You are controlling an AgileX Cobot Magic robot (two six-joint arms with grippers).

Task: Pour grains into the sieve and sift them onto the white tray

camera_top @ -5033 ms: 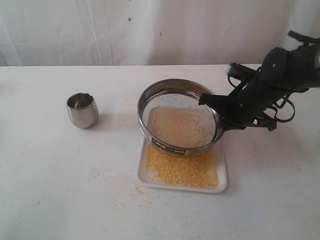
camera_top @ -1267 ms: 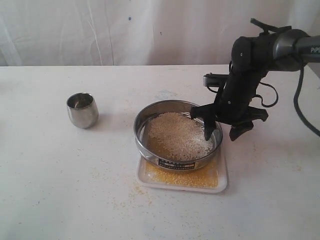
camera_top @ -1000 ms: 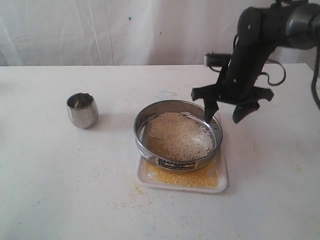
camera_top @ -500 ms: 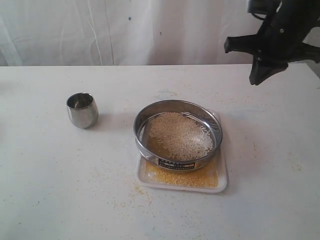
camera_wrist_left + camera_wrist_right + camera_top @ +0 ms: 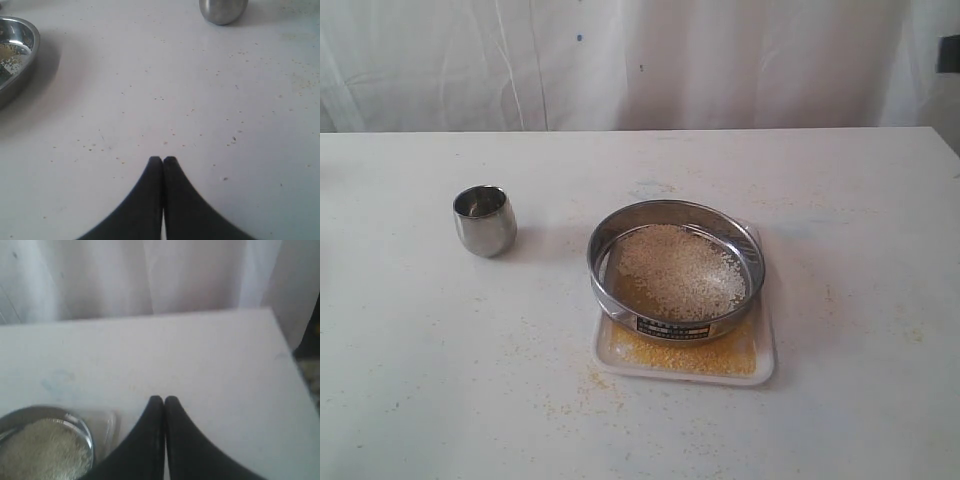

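We see the wide round steel sieve (image 5: 672,326) resting on the flat white rectangular tray (image 5: 766,362). Pale coarse grains (image 5: 675,270) lie inside the sieve and finer golden ones under it. A small rounded steel cup (image 5: 485,220) stands well apart from the sieve. Our left gripper (image 5: 163,159) and right gripper (image 5: 164,399) are both clenched on nothing, clear of the sieve.

Your sieve (image 5: 626,308) reads silver-grey steel, with a dark label plate (image 5: 672,328). The grains (image 5: 675,270) in it are pale off-white; those on the white tray (image 5: 769,352) are golden-yellow. Cup (image 5: 485,220), centre left: mirror steel. Table (image 5: 420,380): white, flecked yellow. Left hand (image 5: 163,161) and right hand (image 5: 164,400): black.
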